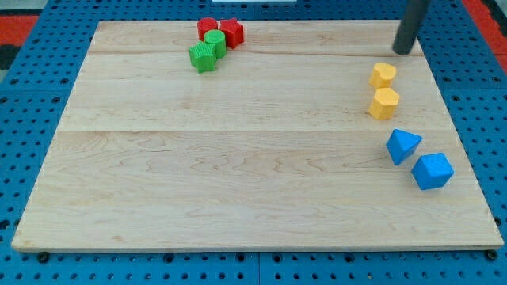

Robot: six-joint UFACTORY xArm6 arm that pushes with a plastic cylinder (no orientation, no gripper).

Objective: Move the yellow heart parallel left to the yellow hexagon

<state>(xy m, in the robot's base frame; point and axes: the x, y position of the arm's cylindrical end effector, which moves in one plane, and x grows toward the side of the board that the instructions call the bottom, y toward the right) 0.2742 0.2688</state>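
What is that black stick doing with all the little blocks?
It is a robot arm's pushing rod, and my tip sits near the view's top right, just above and right of the yellow heart, not touching it. The yellow hexagon lies right below the heart. The job is to slide the heart over to the hexagon's left, level with it; that is not yet done.
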